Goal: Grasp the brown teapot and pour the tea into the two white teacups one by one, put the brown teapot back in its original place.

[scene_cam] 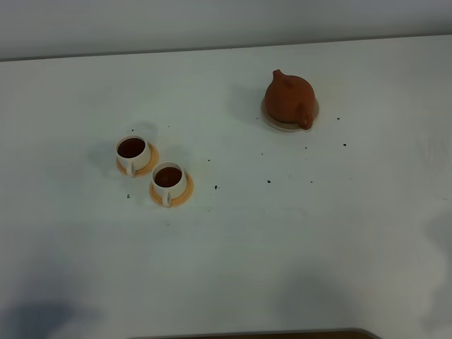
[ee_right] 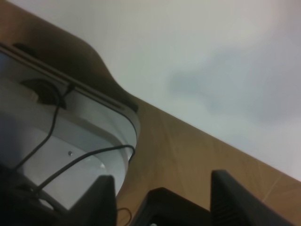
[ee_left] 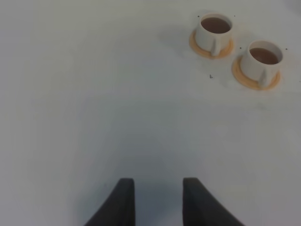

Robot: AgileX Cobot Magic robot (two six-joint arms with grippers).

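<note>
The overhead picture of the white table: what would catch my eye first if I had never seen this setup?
Most likely the brown teapot, sitting on a pale coaster toward the far right of the white table. Next, the two white teacups at the left, each on an orange saucer and holding dark tea. No gripper is near them; the left gripper hangs open over bare table.

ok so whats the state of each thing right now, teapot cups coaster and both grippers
brown teapot: upright on its coaster, lid on, not held
beige coaster: under the teapot, only its rim showing
far teacup: upright on its orange saucer, holding dark tea
near teacup: upright on its orange saucer, holding dark tea
left gripper: open, empty, over bare table
right gripper: open, empty, away from the teapot
</note>
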